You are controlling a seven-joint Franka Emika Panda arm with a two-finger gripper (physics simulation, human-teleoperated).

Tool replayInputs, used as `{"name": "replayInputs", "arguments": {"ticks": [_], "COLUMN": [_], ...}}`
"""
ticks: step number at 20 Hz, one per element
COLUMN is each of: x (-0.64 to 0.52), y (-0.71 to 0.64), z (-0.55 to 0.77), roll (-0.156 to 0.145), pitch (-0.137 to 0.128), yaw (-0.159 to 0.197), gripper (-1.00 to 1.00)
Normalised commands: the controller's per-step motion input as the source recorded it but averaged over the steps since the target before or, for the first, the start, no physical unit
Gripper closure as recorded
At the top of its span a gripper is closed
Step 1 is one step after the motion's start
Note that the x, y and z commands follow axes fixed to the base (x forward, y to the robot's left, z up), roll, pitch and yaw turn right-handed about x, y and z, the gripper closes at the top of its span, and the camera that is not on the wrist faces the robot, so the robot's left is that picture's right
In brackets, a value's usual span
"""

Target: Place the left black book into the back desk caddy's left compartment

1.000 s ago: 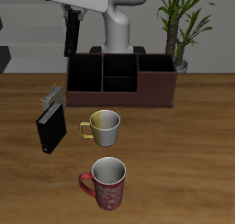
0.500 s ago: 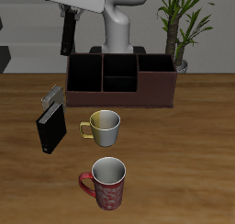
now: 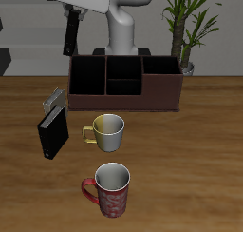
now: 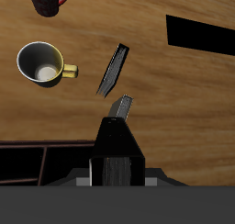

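Observation:
A black book and a silver-grey one stand close together on the table beside the caddy. One (image 3: 54,133) is nearer the front edge, the other (image 3: 54,101) just behind it. Both show in the wrist view (image 4: 113,69) (image 4: 121,106). I cannot tell which is the left one. The back desk caddy (image 3: 123,84) is a long dark reddish-brown box with a large end section (image 3: 87,76), a split middle and another large end section (image 3: 161,80). My gripper (image 3: 72,36) hangs high above the caddy's end nearest the books. Its fingers (image 4: 116,154) are closed on a black book.
A yellow mug (image 3: 107,131) stands in front of the caddy, and a red patterned mug (image 3: 111,188) is nearer the front edge. A potted plant (image 3: 188,27) stands behind the caddy's far end. The robot base (image 3: 121,31) is behind the caddy.
The gripper has shifted very slightly high above the caddy. Nothing on the table has moved.

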Motion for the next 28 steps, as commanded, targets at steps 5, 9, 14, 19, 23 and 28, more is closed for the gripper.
{"name": "replayInputs", "arguments": {"ticks": [5, 9, 14, 19, 23, 28], "x": [-0.05, -0.04, -0.13, -0.1, 0.0, 0.0], "y": [0.04, 0.14, 0.29, 0.21, 0.01, 0.03], "z": [-0.18, -0.14, -0.1, -0.09, -0.01, -0.07], "roll": [-0.016, 0.019, 0.053, 0.041, 0.0, 0.003], "pitch": [0.034, 0.014, 0.006, 0.02, 0.009, 0.015], "yaw": [-0.019, 0.014, 0.012, 0.007, -0.004, -0.021], "gripper": [1.0, 1.0, 1.0, 1.0, 1.0, 1.0]}}
